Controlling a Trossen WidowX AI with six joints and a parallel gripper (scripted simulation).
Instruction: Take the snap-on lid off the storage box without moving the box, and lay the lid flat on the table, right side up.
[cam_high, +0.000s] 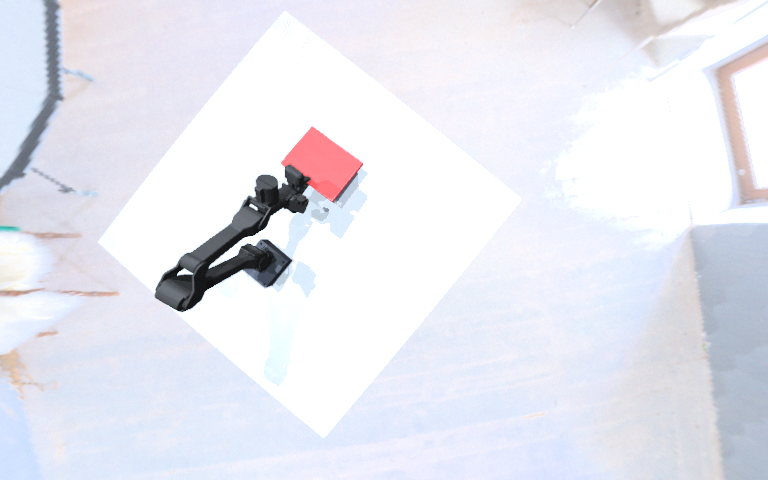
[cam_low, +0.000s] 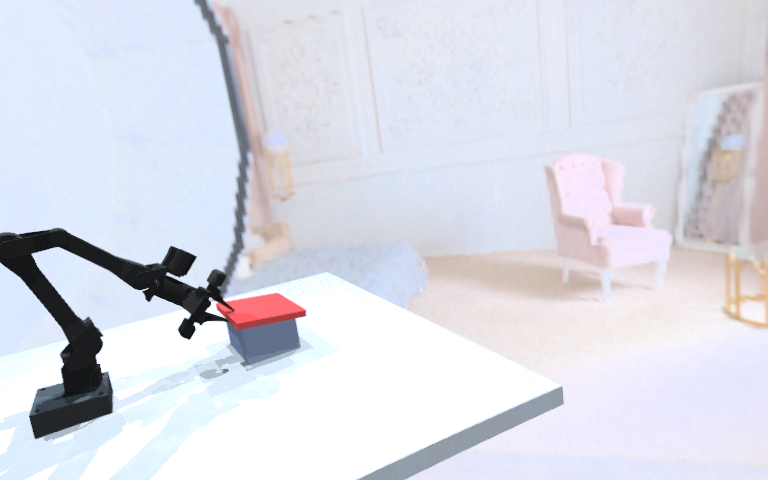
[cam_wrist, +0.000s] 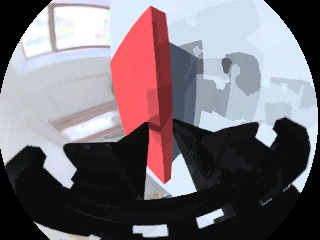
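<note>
White square surface (cam_high: 396, 237) fills the top view, set corner-on over a pale floor; a window frame (cam_high: 736, 124) shows at right. One black arm, one base (cam_high: 277, 266), one red lid (cam_high: 322, 161). No writing legible anywhere. From above the lid hides the box entirely. End effector (cam_high: 295, 180) sits at the lid's near corner edge.

Exterior view: pale panelled room, one pink armchair (cam_low: 600, 220), one gold side table (cam_low: 747, 288) at the right margin. This view shows the grey-blue storage box (cam_low: 266, 339), standing on the surface (cam_low: 396, 384) with the lid (cam_low: 263, 308) on top, overhanging the walls; whether it is lifted clear I cannot tell. End effector (cam_low: 220, 312) meets the lid's arm-side edge, one finger above, one below.

Wrist view: lid (cam_wrist: 143, 94) seen edge-on, running up from between the dark fingers, box wall (cam_wrist: 183, 94) just beside it. End effector closed partway, clamped on the lid's rim.
</note>
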